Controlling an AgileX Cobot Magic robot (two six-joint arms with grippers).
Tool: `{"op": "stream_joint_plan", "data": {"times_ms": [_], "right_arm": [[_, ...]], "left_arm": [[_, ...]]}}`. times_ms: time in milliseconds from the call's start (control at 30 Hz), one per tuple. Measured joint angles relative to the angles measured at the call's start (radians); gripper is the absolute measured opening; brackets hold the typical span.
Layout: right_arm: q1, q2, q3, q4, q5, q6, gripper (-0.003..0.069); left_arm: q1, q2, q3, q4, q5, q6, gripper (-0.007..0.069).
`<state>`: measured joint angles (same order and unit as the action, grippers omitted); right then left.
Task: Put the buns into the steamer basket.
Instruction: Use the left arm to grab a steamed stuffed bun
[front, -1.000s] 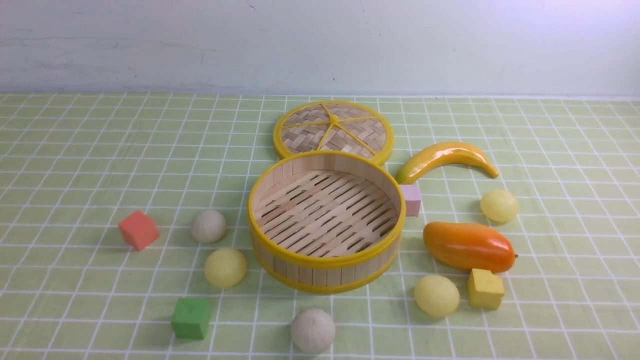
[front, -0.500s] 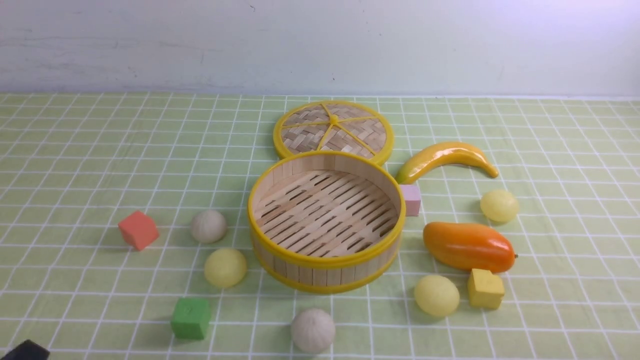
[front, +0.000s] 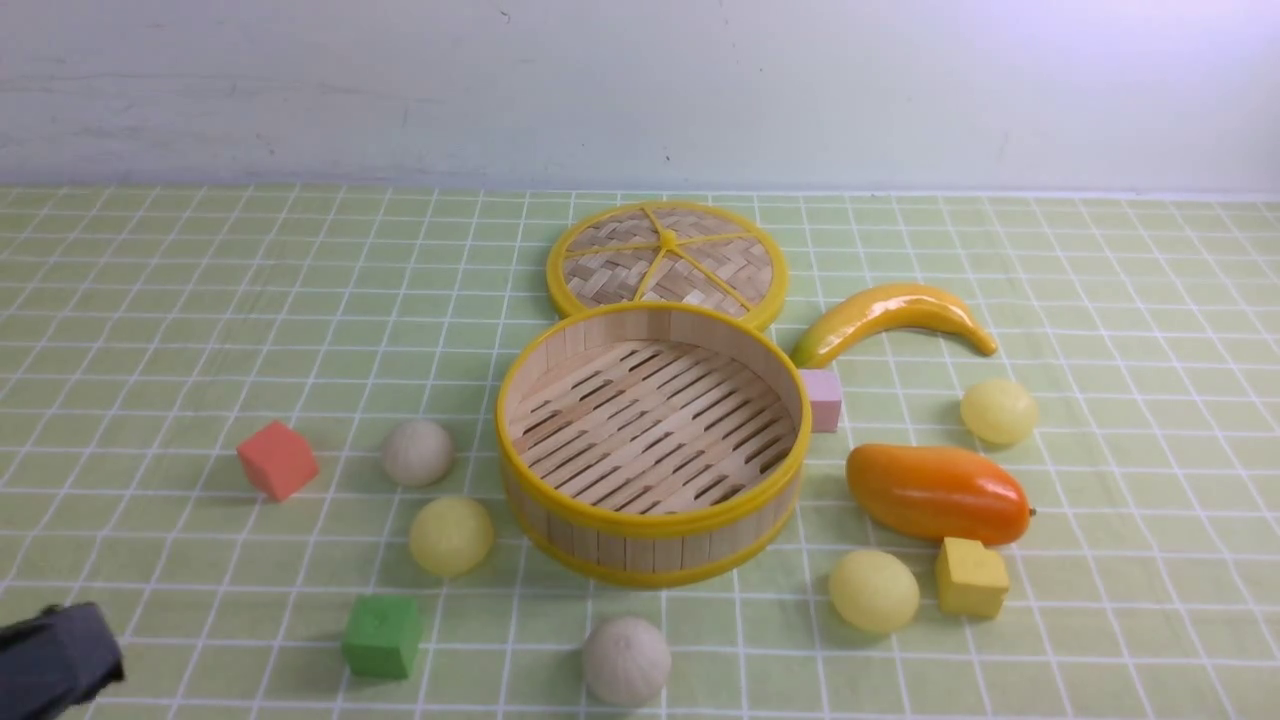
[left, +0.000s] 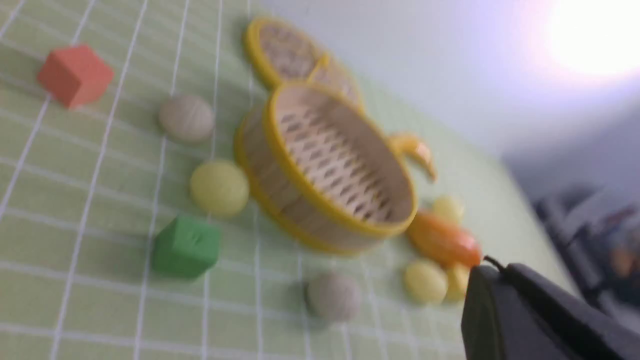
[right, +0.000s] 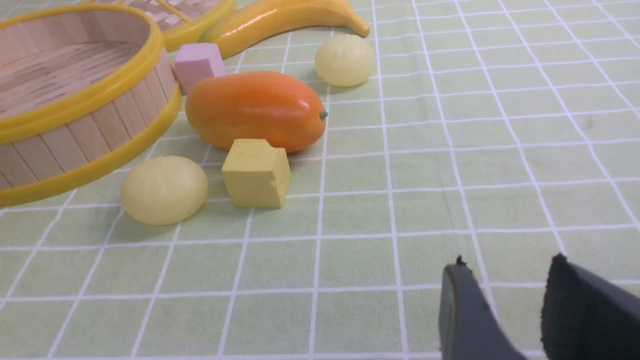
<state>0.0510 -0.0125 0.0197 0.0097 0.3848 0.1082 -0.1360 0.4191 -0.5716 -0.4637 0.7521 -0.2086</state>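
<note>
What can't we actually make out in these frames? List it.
- Left gripper: front view, cut off at the lower left corner; left wrist view blurred, one dark mass only.
- Right gripper: not in front view; right wrist view crops it to its fingertips.
- Pink cube: front view, partly behind the steamer basket.
- Lid: front view, near edge hidden by the basket.

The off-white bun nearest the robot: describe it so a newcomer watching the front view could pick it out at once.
Find the steamer basket mid-table. Just in front of it, on the robot's side, lies the off-white bun. Its neighbours are a green cube and a smooth yellow bun; among them it alone is greyish-white, faintly ridged.
</note>
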Motion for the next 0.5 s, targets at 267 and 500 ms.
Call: {"op": "stream_joint_plan", "data": {"times_ms": [267,500], "right_arm": [[0.000,0.000,0.000,0.000,0.000,0.000,0.0239],[0.000,0.000,0.000,0.000,0.000,0.000,0.0239]], "left_arm": [[0.000,0.581,-0.248,0.064,0.181,0.209,-0.0013],[-0.074,0.914,-0.399,0.089,0.117,0.279,-0.0013]]}}
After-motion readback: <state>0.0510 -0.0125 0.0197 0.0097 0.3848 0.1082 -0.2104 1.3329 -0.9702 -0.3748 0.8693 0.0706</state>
